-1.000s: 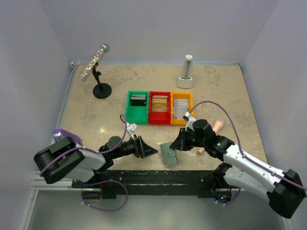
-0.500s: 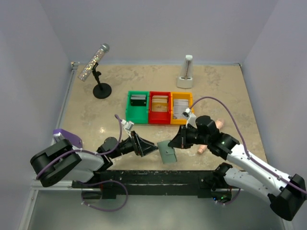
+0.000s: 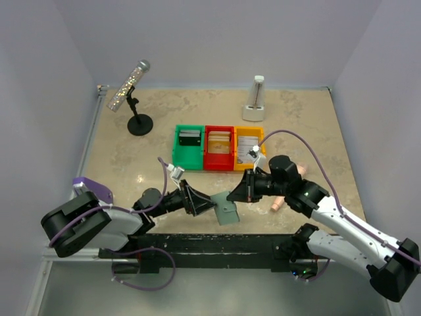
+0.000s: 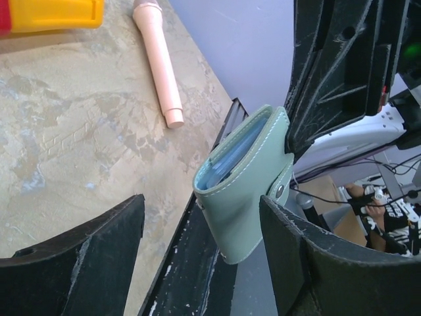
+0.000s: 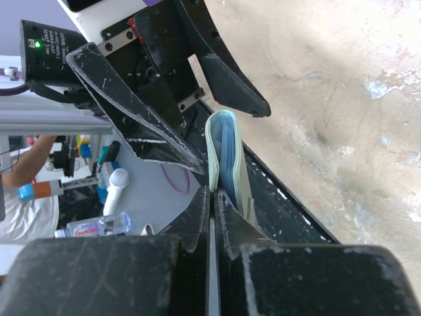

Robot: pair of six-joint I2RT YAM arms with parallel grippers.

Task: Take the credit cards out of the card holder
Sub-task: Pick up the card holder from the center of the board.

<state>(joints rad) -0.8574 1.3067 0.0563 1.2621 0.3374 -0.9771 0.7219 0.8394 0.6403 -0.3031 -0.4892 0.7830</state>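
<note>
Lower centre of the overhead view: the right claw (image 5: 212, 196) pinches the folded card holder (image 3: 227, 210) by one edge, holding it above the worktop's (image 3: 296, 125) near rim. The left claw (image 4: 200, 210) gapes wide, a finger on either side of the holder.

No text is legible; the red-and-white label on the small clear plastic bottle (image 5: 92, 229) at the near left is too blurred to read.

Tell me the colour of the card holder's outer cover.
Pale sage green card holder with lighter stitching along its edge, best seen in the left wrist view.
</note>
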